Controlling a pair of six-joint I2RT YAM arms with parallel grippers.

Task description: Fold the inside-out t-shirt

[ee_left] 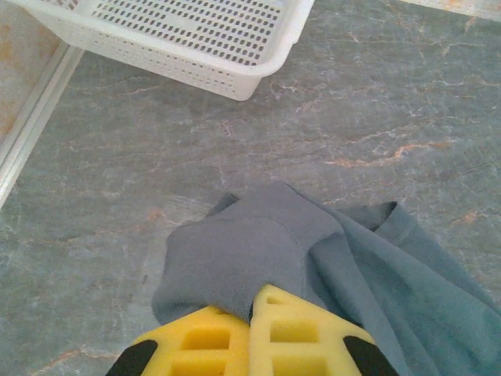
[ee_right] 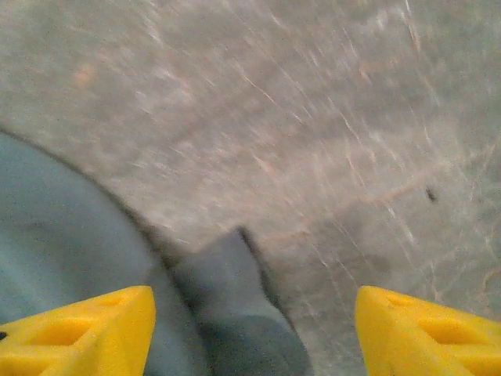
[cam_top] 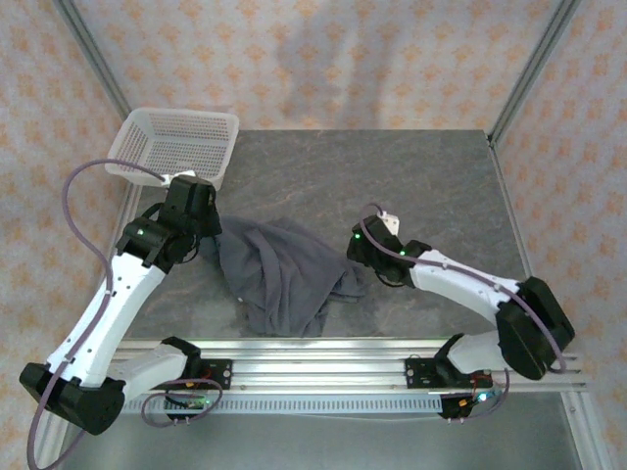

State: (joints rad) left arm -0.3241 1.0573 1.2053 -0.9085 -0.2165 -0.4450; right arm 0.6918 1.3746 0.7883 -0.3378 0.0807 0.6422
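The grey marbled surface (cam_top: pixel 421 186) has plenty of bare room at the upper middle and right of the overhead frame. Metal rails bound it at left, right and bottom. The inside-out t-shirt (cam_top: pixel 279 279) lies bunched and wrinkled at lower middle of that frame, not spread, with its lower edge near the bottom rail. I judge the step in hand to be the spreading-out that comes ahead of any fold. The white basket (cam_top: pixel 176 142) sits at upper left, near the shirt's left end, so stretching that way looks cramped. The left claw (ee_left: pixel 252 307) is clamped on a cloth corner at the bottom of its wrist view. The right claw (ee_right: pixel 254 296) stands wide, with a tongue of cloth between its fingers and nothing pinched. Next it probably needs to close on that cloth, then both should draw apart, mostly rightward.
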